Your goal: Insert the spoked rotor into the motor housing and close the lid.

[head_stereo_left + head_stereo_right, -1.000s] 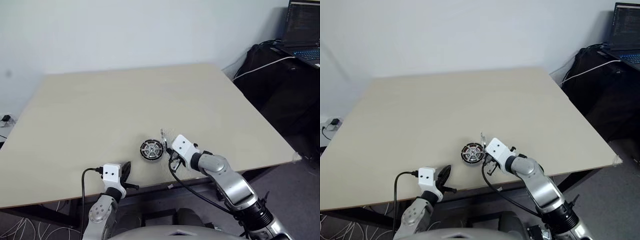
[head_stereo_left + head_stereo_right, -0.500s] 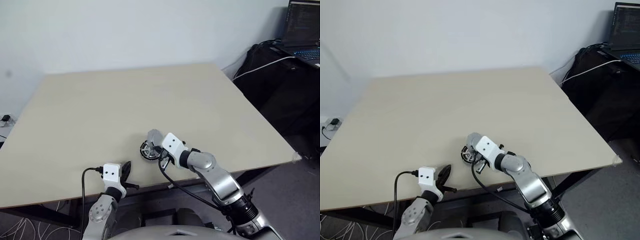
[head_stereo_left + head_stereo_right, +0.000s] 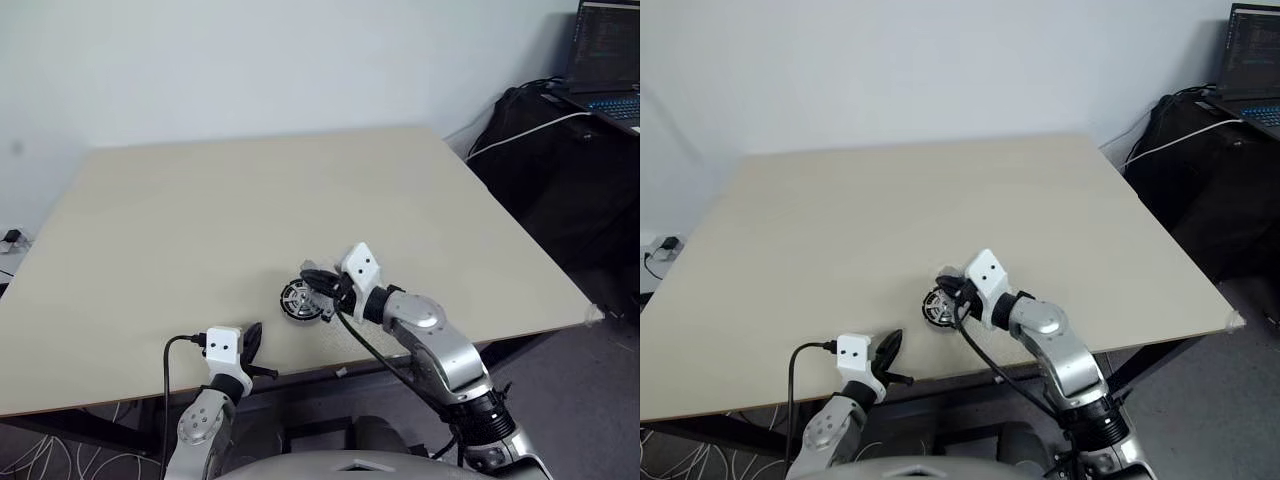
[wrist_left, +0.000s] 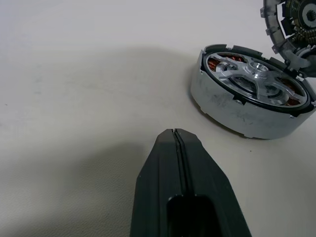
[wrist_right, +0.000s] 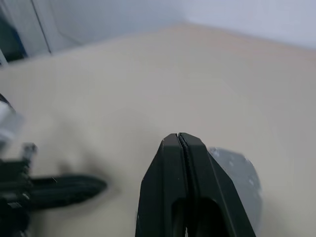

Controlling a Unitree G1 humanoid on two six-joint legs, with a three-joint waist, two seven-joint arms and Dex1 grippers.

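lid (image 4: 289,19) stands tilted at edge of motor housing (image 4: 253,101); both pincers (image 4: 177,134) closed, empty.

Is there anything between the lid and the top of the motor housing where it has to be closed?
Nothing visible. The lid stands tilted at the edge of the motor housing, and the right gripper is empty. The spoked rotor already sits inside, and the table around it is bare. The left gripper stays apart.
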